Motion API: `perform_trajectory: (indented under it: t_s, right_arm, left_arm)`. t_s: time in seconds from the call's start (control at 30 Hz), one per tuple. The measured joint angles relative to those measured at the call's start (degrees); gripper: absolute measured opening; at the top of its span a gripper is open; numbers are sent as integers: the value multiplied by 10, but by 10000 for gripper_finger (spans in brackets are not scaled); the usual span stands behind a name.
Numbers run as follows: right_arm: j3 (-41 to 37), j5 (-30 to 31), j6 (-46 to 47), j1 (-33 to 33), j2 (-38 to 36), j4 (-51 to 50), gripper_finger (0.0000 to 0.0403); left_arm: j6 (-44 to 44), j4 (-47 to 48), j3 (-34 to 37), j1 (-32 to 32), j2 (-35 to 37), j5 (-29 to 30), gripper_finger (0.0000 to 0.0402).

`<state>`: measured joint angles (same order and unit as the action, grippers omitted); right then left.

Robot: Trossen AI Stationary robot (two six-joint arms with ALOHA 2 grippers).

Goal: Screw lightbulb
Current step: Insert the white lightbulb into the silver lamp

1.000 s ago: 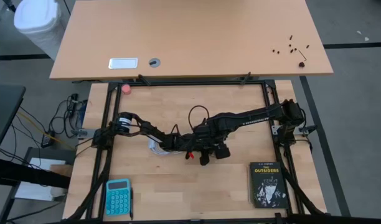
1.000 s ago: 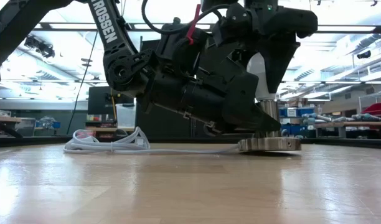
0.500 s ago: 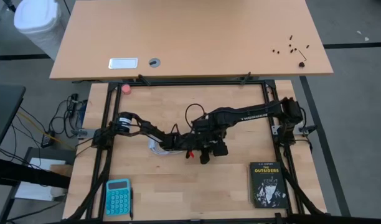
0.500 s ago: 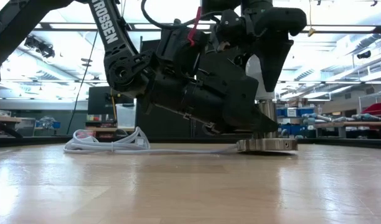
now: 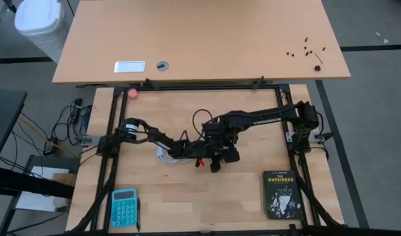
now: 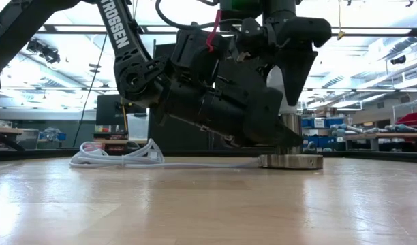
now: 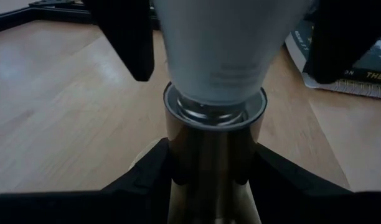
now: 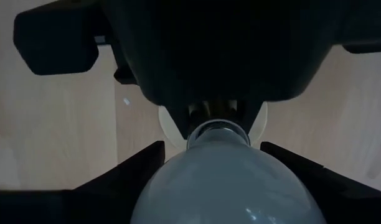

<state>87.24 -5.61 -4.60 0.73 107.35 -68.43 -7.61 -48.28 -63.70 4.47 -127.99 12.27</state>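
Observation:
The white lightbulb (image 7: 221,43) stands upright with its screw base in the metal socket (image 6: 290,162), whose round disc rests on the table. A white cord (image 6: 120,156) runs from the socket to the left. My left gripper (image 7: 212,186) lies low and nearly level, shut on the socket's upright stem (image 6: 288,126). My right gripper (image 8: 218,180) points straight down over the bulb and is shut on its globe (image 8: 221,186). In the high view both grippers (image 5: 220,154) overlap and hide bulb and socket. My left gripper pinches the socket's metal stem (image 7: 206,155) between its two fingers (image 7: 147,171), just under the collar that takes the bulb. It comes nearly level from the table's left. The socket stands upright, its disc on the table. My right gripper takes the bulb's globe (image 7: 178,56) between its two fingers (image 7: 125,37), from above, pointing down. The bulb stands upright in the socket, its neck (image 8: 218,134) below the fingers.
A black book (image 5: 281,194) lies at the near right and a blue calculator (image 5: 124,207) at the near left. A pink ball (image 5: 132,94) sits at the far left. The loose coil of cord (image 5: 162,154) lies under the left arm.
My right arm has swung toward the table's far edge, and its gripper has shifted a little to the left over the bulb with a slight roll. The socket's disc has slid slightly left with it. The left gripper has kept still.

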Motion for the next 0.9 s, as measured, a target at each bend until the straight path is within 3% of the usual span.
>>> perform_trajectory:
  t_s: [0.53, 0.9]
  right_arm:
    - [-14, -1, 6, 12, -11, 11, 269]
    - [-14, -1, 66, 21, -11, 16, 267]
  left_arm:
    - [-8, -5, 0, 1, 0, 22, 171]
    - [-8, -11, 0, 6, 0, 50, 171]
